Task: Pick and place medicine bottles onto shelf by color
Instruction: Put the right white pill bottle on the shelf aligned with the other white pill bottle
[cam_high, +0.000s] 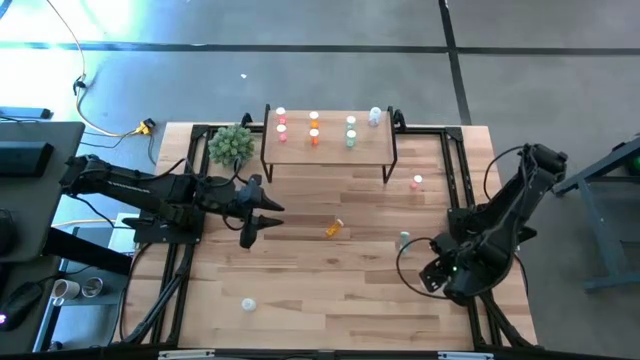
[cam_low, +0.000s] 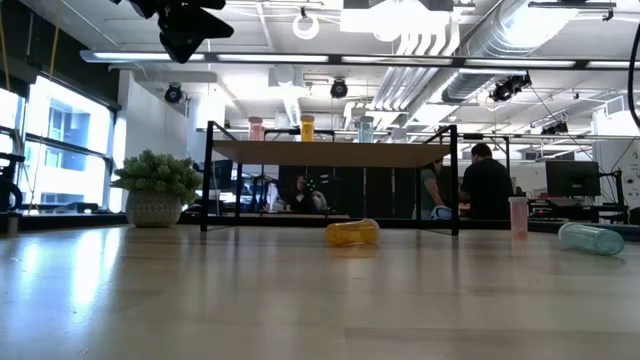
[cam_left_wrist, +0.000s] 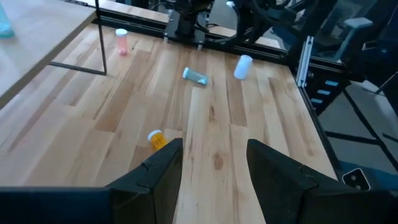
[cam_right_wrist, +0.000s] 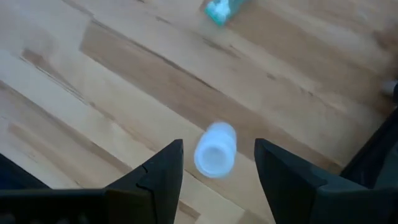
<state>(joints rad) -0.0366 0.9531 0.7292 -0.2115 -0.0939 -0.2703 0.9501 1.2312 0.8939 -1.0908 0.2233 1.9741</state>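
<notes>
An orange bottle (cam_high: 333, 229) lies on its side on the table; it also shows in the low view (cam_low: 352, 232) and the left wrist view (cam_left_wrist: 155, 138). My left gripper (cam_high: 268, 216) hovers open just left of it, above the table. A teal bottle (cam_high: 404, 240) lies on its side, and a pink bottle (cam_high: 417, 182) stands upright. My right gripper (cam_right_wrist: 214, 171) is open above a white bottle (cam_right_wrist: 215, 149) that stands on the table, with a finger on either side and apart from it. The shelf (cam_high: 328, 150) carries pink, orange, green and clear bottles.
A potted green plant (cam_high: 232, 145) stands at the shelf's left end. Another white bottle (cam_high: 248, 305) lies near the table's near edge. Black frame rails (cam_high: 460, 180) run along the table's sides. People show in the room behind the table (cam_low: 485, 180).
</notes>
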